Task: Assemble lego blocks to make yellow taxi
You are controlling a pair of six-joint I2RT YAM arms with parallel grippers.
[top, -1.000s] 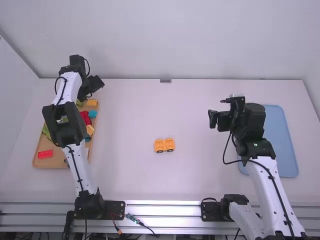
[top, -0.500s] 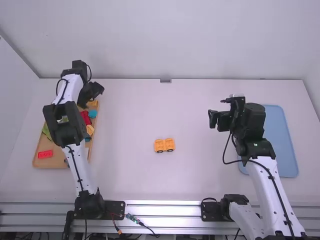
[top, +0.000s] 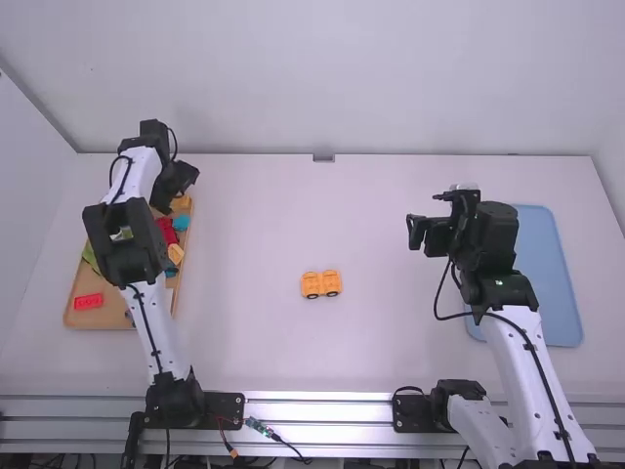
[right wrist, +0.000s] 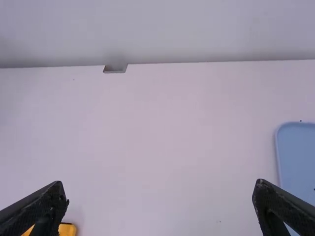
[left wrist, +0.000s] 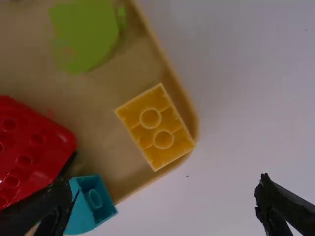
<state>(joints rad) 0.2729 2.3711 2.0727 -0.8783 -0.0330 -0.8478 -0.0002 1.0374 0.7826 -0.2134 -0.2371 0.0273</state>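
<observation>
White table [top: 254, 234]: wheeled yellow base [top: 332, 281] sat mid-table, likely for build room. Left gripper [left wrist: 165, 184] was wide over the tray [left wrist: 160, 54], probably to straddle the upturned yellow brick [left wrist: 156, 129]. Right gripper [right wrist: 160, 186] was wide, likely waiting.

We see orange wheeled blocks [top: 312, 284] on the desk [top: 249, 234], the left gripper [top: 180, 186] over the brown tray [top: 74, 314], the right gripper [top: 426, 217] near the blue tray [top: 553, 278].
</observation>
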